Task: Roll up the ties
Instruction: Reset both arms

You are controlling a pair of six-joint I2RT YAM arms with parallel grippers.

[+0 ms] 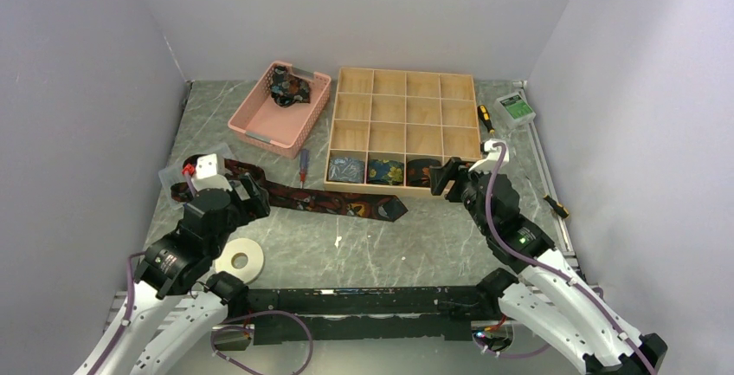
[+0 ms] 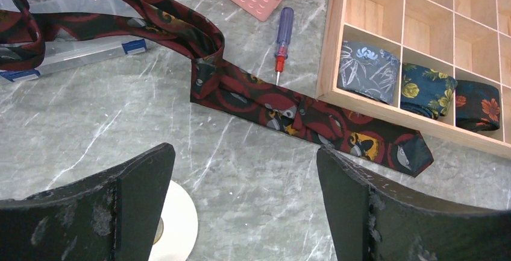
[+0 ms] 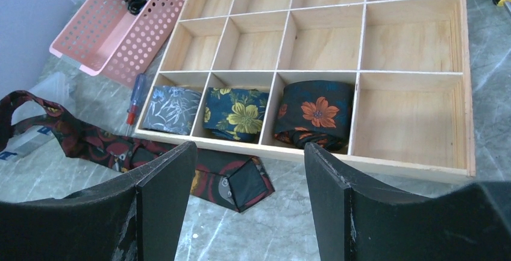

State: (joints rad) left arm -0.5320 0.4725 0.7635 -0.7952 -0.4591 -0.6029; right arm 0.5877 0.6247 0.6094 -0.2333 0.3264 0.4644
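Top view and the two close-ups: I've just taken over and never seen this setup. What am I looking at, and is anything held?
The top view looks down from behind two robot arms bolted at the near edge of the table. Each close-up comes from a camera on a wrist. The dark blocks at the bottom are the left fingers and right fingers, both open and holding nothing. A maroon tie lies unrolled on the table, its pointed end just in front of the wooden tray. Three rolled ties sit in the tray's near row. A pink basket holds another tie. A tape ring and a screwdriver lie nearby.
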